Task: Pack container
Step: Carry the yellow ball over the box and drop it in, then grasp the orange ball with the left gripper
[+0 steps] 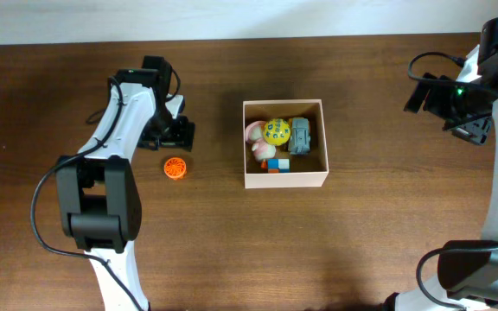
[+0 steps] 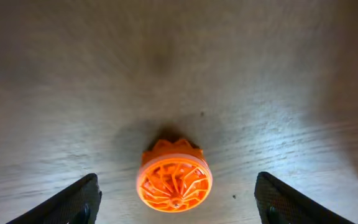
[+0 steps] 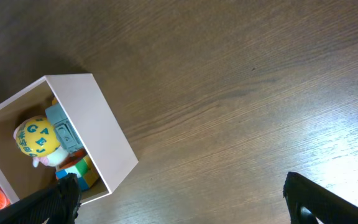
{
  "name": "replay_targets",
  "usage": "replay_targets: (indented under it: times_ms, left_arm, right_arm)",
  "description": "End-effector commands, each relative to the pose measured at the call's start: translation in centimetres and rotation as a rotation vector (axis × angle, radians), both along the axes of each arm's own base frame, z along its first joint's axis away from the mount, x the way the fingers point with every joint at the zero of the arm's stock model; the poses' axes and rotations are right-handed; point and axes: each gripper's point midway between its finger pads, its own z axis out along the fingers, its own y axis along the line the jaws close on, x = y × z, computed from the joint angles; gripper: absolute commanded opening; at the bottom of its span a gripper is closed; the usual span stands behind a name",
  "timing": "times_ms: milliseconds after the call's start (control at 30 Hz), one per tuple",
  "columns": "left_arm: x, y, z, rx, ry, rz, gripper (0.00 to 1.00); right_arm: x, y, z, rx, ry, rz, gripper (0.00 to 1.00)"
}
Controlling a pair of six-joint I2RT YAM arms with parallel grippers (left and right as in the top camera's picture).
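Observation:
The container (image 1: pixel 322 138) is a square cream-walled box at the table's middle, also in the right wrist view (image 3: pixel 104 134). In it lie a yellow lettered ball (image 1: pixel 276 131), a grey toy (image 1: pixel 300 136), a pink toy (image 1: pixel 255 134) and coloured blocks (image 1: pixel 277 163). An orange ribbed wheel (image 1: pixel 175 168) lies on the table left of the box. My left gripper (image 2: pixel 176 205) is open above the wheel (image 2: pixel 174 180), fingers wide on either side, not touching it. My right gripper (image 3: pixel 179 202) is open and empty, high at the far right.
The brown wooden table (image 1: pixel 361 242) runs to a white wall at the back. The left arm (image 1: pixel 124 112) reaches over the left half; the right arm (image 1: pixel 469 95) hangs over the right edge.

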Motion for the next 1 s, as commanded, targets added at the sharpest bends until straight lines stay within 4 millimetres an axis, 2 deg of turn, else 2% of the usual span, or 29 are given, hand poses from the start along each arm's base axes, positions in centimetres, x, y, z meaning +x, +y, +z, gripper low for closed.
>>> replay_targets:
  times_ms: [0,233,367,633,967]
  left_arm:
    - [-1.4,0.2,-0.6,-0.003,0.033,0.014,0.81]
    - [-2.6,0.3,-2.8,0.0,0.061,0.014,0.81]
    - [-3.2,0.4,-3.4,0.002,0.074,0.014,0.75]
    - [-3.2,0.4,-3.6,0.002,0.073,0.014,0.56]
    - [-3.1,0.3,-3.2,0.001,0.07,0.014,0.5]
  right_arm:
    - [0.1,-0.2,0.6,-0.017,-0.02,0.004,0.99]
    - [0.2,-0.3,0.6,-0.019,-0.026,0.005,0.99]
    - [0.2,-0.3,0.6,-0.019,-0.026,0.004,0.99]
    - [0.2,-0.3,0.6,-0.019,-0.026,0.005,0.99]
    - [0.2,-0.3,0.6,-0.019,-0.026,0.005,0.99]
